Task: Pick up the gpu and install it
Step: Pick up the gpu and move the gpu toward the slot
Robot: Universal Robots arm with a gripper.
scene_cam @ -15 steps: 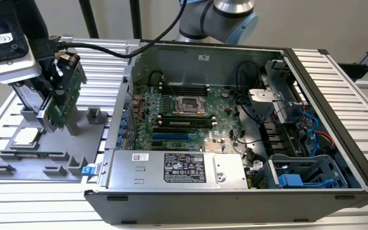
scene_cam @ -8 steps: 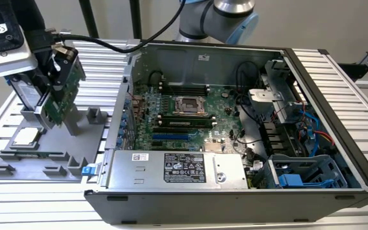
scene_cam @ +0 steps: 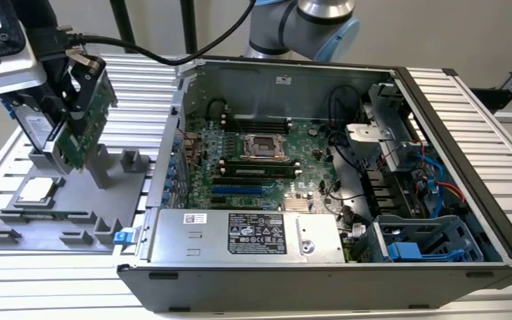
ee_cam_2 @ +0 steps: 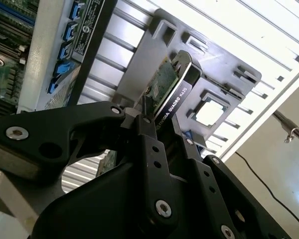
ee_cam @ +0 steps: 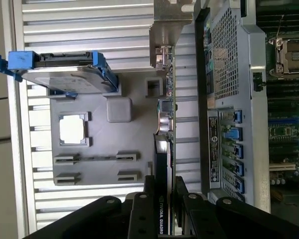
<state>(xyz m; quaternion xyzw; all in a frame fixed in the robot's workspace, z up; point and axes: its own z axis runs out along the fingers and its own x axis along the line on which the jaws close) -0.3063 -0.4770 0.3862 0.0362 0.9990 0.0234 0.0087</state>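
Note:
The gpu (scene_cam: 83, 133) is a green card standing on edge over the grey holder tray (scene_cam: 61, 220) at the exterior view's left. My gripper (scene_cam: 80, 100) is shut on its upper part. In both wrist views the black fingers (ee_cam: 148, 196) clamp the card's black cooler edge (ee_cam_2: 175, 94) from both sides, and the gripper (ee_cam: 164, 194) (ee_cam_2: 165, 132) stays closed on it. The silver bracket (ee_cam: 164, 30) is at the card's far end. The card's lower edge sits at the tray's posts; I cannot tell whether it touches them.
A silver hard drive with blue rails (scene_cam: 32, 123) (ee_cam: 60, 72) stands in the tray beside the card, and a processor chip (scene_cam: 41, 190) (ee_cam: 72, 128) lies flat there. The open computer case (scene_cam: 434, 133) with its motherboard (scene_cam: 247, 167) lies to the exterior view's right.

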